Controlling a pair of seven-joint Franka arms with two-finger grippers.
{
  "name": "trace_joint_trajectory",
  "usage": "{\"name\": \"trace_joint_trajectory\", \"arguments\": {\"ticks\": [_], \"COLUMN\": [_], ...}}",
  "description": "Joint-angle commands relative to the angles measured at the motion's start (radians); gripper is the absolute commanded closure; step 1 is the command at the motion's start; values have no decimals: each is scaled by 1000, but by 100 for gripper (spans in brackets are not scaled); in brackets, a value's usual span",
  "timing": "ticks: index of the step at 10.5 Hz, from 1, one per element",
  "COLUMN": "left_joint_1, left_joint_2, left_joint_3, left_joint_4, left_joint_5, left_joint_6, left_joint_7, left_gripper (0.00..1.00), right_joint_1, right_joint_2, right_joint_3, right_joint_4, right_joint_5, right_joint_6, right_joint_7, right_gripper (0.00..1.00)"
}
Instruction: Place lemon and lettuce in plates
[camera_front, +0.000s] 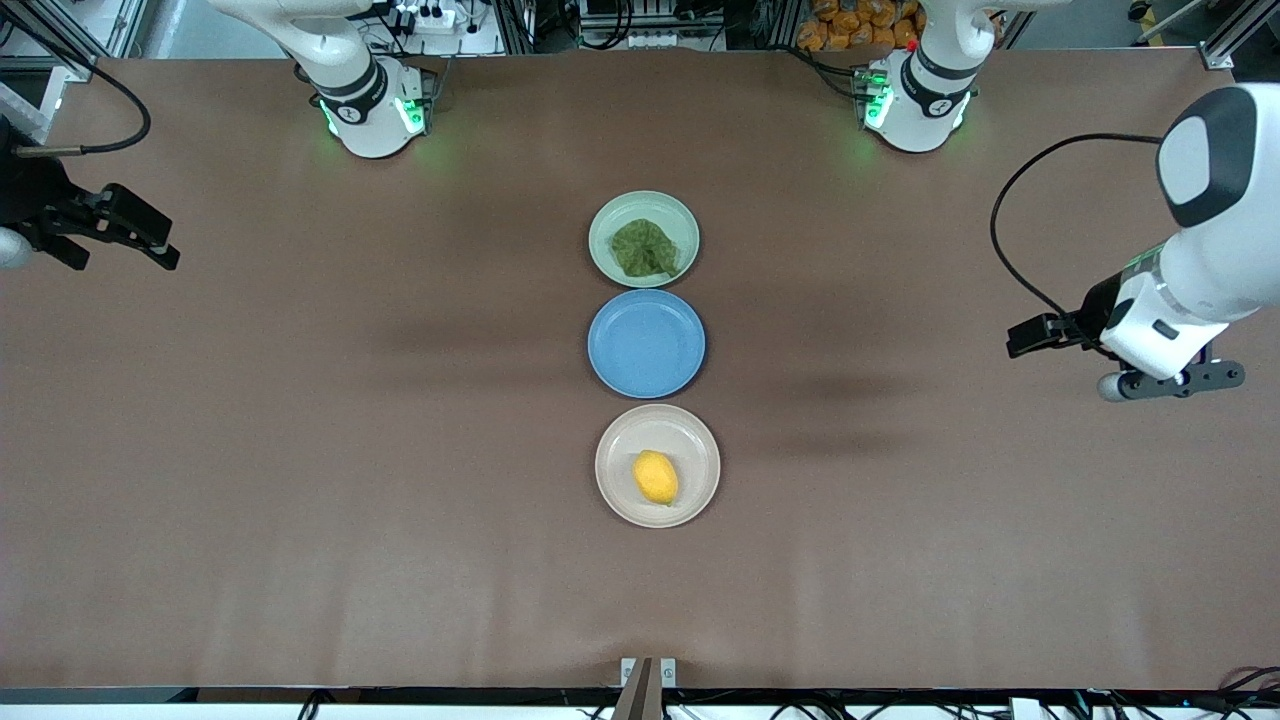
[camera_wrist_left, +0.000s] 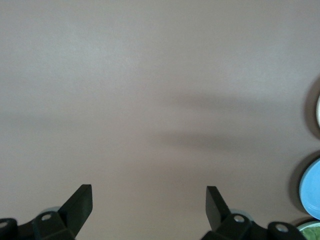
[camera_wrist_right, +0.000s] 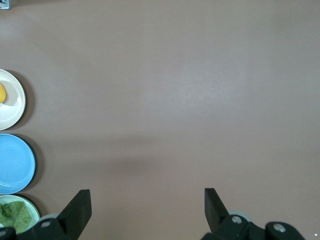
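Lemon (camera_front: 655, 477) sits in the cream plate (camera_front: 612, 450), lettuce (camera_front: 644, 249) in the green plate (camera_front: 600, 225); both arms stand clear.

Nearest the front camera, the lemon lies with its long axis slightly slanted, roughly along the row of plates. A bare blue plate (camera_front: 646, 343) separates it from the lettuce, farthest from the camera. Both items appear placed, so little seems left to do. The left gripper (camera_wrist_left: 149, 200) hangs over bare tabletop (camera_front: 300, 450) toward the left arm's end, jaws spread wide and holding nothing; the right gripper (camera_wrist_right: 148, 202) does likewise toward the right arm's end. Each is well apart from the plates, the left one nearer.
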Motion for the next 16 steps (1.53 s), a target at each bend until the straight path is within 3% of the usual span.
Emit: {"name": "trace_joint_trajectory", "arguments": {"ticks": [1,5,8,16], "left_joint_1": [-17,-16,-8,-6], "left_joint_2": [-35,-67,-119,-120], "left_joint_3": [12,7,3,-9], "left_joint_4": [53,170,168,200], "left_joint_5": [19,19,21,71], "left_joint_6": [-97,-289,-381,-355], "left_joint_7": [7,10,18,18], "left_gripper": [0,0,0,0], "right_joint_1": [-6,-6,-6,-6], "right_joint_2": [7,10,12,12], "right_joint_3": [5,5,5,3], "right_joint_4": [16,15,12,10], "right_joint_5": [11,11,11,11], "right_joint_6": [-15,-15,-17,-37], "right_joint_7": [-11,-9,-5,6], "right_gripper": [0,0,0,0]}}
